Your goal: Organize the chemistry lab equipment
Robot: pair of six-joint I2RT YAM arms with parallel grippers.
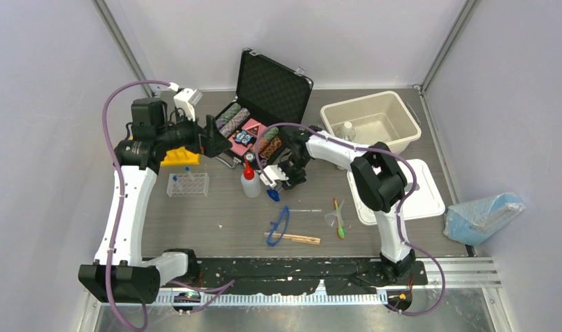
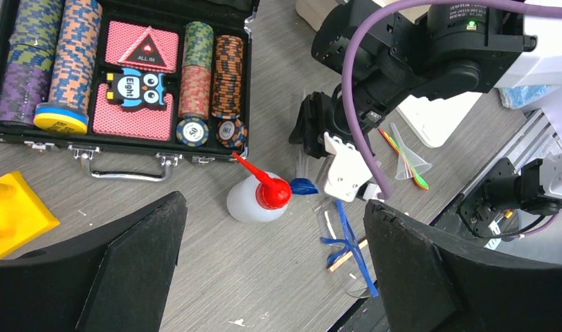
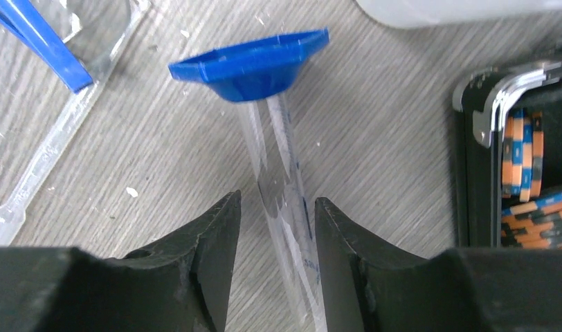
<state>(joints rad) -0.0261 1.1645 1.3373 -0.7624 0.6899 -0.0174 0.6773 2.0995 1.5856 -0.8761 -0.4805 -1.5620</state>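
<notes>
Just right of the red-capped squeeze bottle [image 1: 250, 181], seen from above, the right gripper [image 1: 278, 181] is low over a blue-based measuring cylinder lying flat; the clear tube rack [image 1: 187, 184] stands left of the bottle. From the left wrist, the left gripper [image 2: 275, 207] hangs above the bottle, wide open, empty. From the right wrist, the right fingers [image 3: 209, 242] flank the cylinder with thin gaps, not clamped. I judge the pick-up is in hand; next: close, lift.
</notes>
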